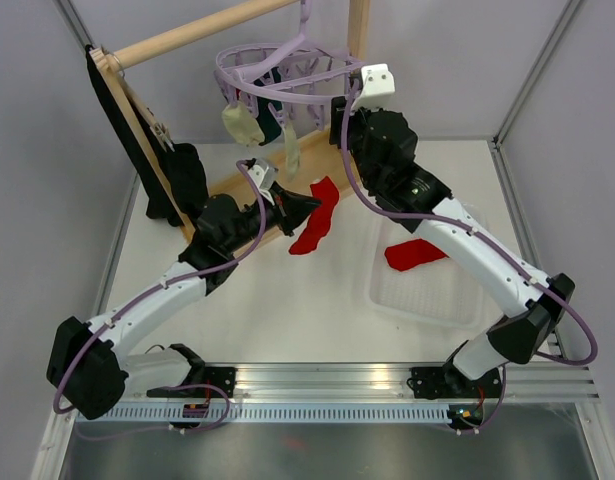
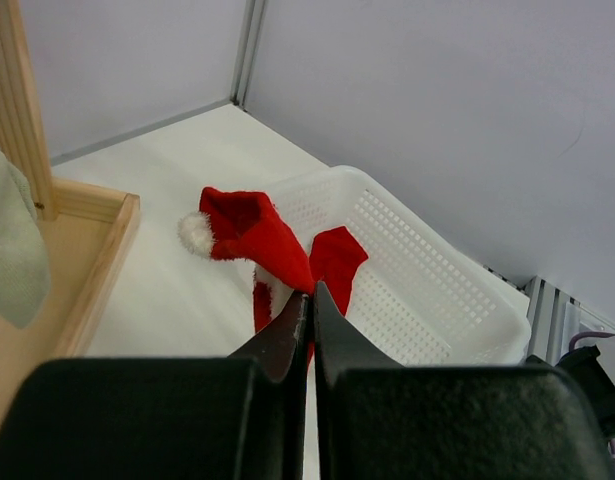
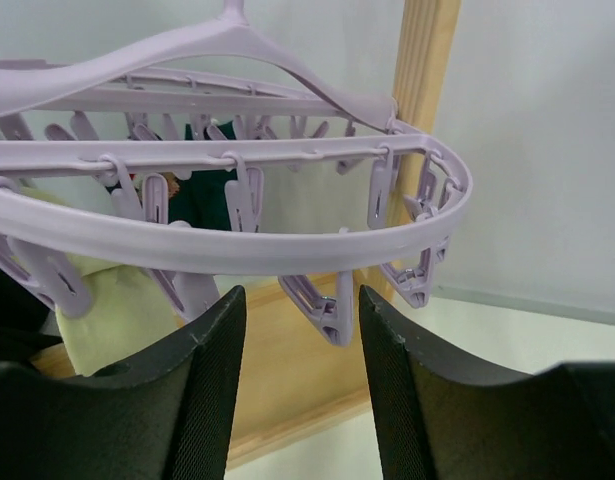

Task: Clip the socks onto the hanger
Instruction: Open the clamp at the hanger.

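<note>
Two red socks sit off the hanger (image 1: 277,68), both lower than it. Of these, the first red sock (image 1: 317,215) pinched in the left gripper (image 2: 309,300), jaws pressed fully together on the cloth, dangling well below the hanger's near rim. Lying in the white basket (image 1: 457,300), the second red sock (image 1: 415,253), down and to the right of the hanger. Raised to the hanger's rim, the right gripper (image 3: 301,300), jaws apart, holding nothing, straddling one dangling clip (image 3: 327,308). Clipped under the hanger: cream socks (image 1: 242,122) and a teal sock (image 1: 270,125).
</note>
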`<action>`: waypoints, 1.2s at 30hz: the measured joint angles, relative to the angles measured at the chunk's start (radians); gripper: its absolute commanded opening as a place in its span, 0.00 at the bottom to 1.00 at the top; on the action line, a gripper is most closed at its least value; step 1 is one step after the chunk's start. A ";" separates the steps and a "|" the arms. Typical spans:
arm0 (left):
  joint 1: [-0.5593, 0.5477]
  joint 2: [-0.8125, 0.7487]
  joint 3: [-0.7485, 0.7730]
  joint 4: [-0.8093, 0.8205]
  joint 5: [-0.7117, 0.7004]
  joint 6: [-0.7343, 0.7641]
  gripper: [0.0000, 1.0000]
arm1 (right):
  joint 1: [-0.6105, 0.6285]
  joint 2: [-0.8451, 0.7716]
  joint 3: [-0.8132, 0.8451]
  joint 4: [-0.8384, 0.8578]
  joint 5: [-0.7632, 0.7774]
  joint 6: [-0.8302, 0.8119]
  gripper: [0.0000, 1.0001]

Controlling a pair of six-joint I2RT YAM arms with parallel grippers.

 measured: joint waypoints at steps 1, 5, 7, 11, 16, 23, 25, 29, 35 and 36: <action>0.000 -0.002 -0.002 -0.002 -0.001 0.000 0.02 | 0.006 0.014 0.023 -0.016 0.023 -0.004 0.56; 0.000 -0.011 -0.003 -0.004 -0.003 0.002 0.02 | 0.017 0.072 0.121 -0.092 0.090 -0.006 0.60; 0.000 -0.017 -0.003 -0.004 -0.003 0.002 0.02 | 0.018 0.087 0.146 -0.125 0.113 -0.006 0.62; 0.000 -0.026 -0.003 -0.004 -0.003 0.002 0.02 | 0.018 0.103 0.177 -0.188 0.140 -0.005 0.64; 0.000 -0.033 -0.003 -0.004 -0.004 0.002 0.02 | 0.018 0.126 0.224 -0.230 0.156 -0.004 0.68; 0.000 -0.042 -0.003 -0.005 -0.004 0.002 0.02 | 0.025 0.151 0.260 -0.269 0.156 -0.004 0.69; 0.000 -0.042 -0.003 -0.005 -0.004 0.002 0.02 | 0.027 0.151 0.260 -0.273 0.155 -0.003 0.69; 0.000 -0.042 -0.003 -0.005 -0.004 0.002 0.02 | 0.029 0.152 0.262 -0.274 0.158 -0.003 0.69; 0.000 -0.042 -0.003 -0.007 -0.004 0.002 0.02 | 0.029 0.157 0.277 -0.276 0.175 -0.004 0.68; 0.000 -0.042 -0.003 -0.007 -0.004 0.002 0.02 | 0.029 0.158 0.277 -0.276 0.179 -0.004 0.69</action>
